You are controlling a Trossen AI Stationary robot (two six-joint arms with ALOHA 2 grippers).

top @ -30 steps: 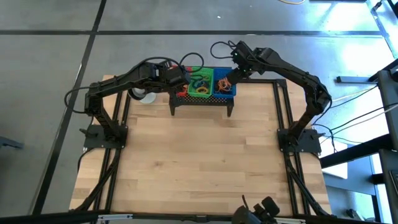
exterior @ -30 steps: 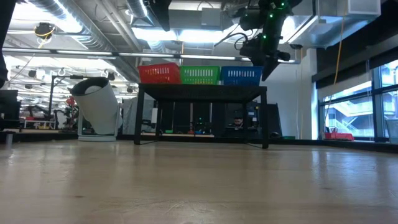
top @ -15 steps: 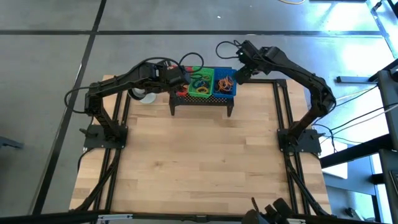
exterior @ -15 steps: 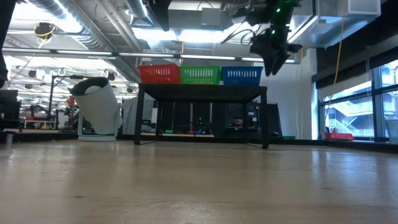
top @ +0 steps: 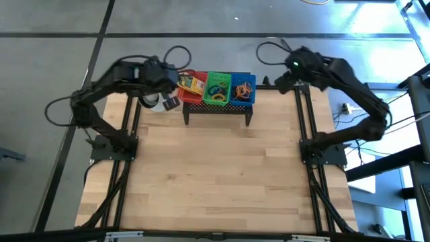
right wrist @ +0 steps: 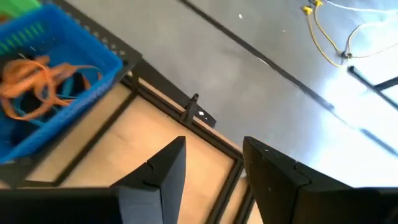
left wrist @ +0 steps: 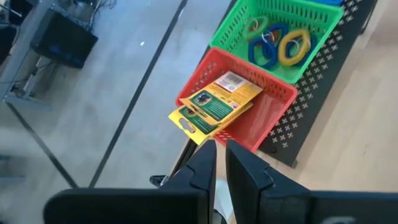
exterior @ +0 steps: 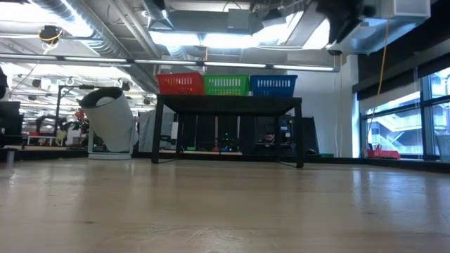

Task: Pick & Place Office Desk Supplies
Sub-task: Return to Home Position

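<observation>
**A:** From above, what holds what?
**B:** Red bin [top: 194, 100], green bin [top: 217, 74] and blue bin [top: 251, 98] sit in a row on the black shelf [top: 216, 109] at the table's [top: 215, 168] far edge. Yellow packets [top: 191, 84] lie in the red, loops [top: 216, 88] in the other two.
**A:** At table level?
**B:** Bare wood, windows on the right.
**A:** The wrist views?
**B:** Left claw [left wrist: 220, 158] is nearly pressed together, empty, left of the red bin. Right claw [right wrist: 214, 165] is spread, right of the blue.

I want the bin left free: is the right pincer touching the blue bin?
Apart. The right wrist view shows the open right pincer with bare table between it and the blue bin.
</observation>
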